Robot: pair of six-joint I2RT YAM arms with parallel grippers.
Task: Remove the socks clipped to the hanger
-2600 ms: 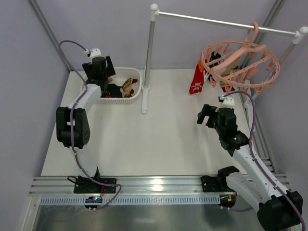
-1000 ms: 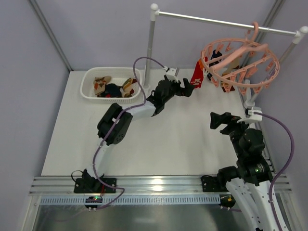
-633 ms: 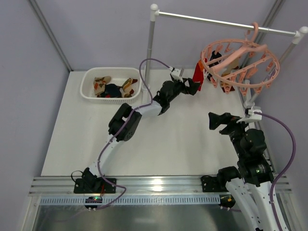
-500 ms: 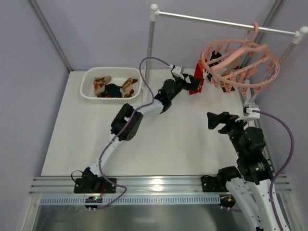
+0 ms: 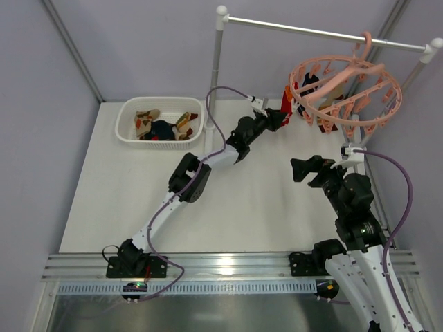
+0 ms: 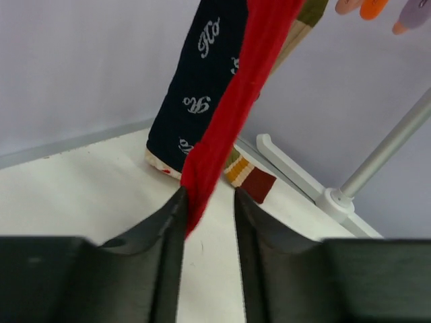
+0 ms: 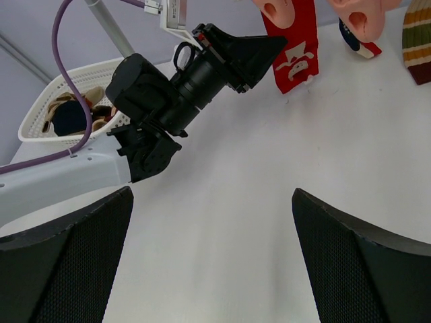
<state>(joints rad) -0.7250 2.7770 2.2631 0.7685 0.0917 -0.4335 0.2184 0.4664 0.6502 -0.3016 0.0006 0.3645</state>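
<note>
The salmon-pink hanger (image 5: 374, 67) hangs from the white rail at the back right with socks still clipped to it. My left gripper (image 5: 280, 119) reaches up to the red sock (image 5: 286, 99). In the left wrist view its jaws (image 6: 209, 202) have narrowed around the lower end of the red sock (image 6: 232, 114). The cloth lies against the left finger, with a thin gap to the right one. A navy sock (image 6: 202, 87) and a striped sock (image 6: 250, 176) hang behind it. My right gripper (image 5: 299, 169) is wide open and empty in front of the hanger.
A white basket (image 5: 160, 142) at the back left holds several loose socks. The white rail stand's post (image 5: 214, 76) rises just left of my left gripper. Pink pegs (image 7: 279, 10) dangle over the red sock (image 7: 293, 47).
My left arm swung from the basket to the hanging red sock, and its jaws narrowed around the sock's end. The right arm drew back and turned a little left.
</note>
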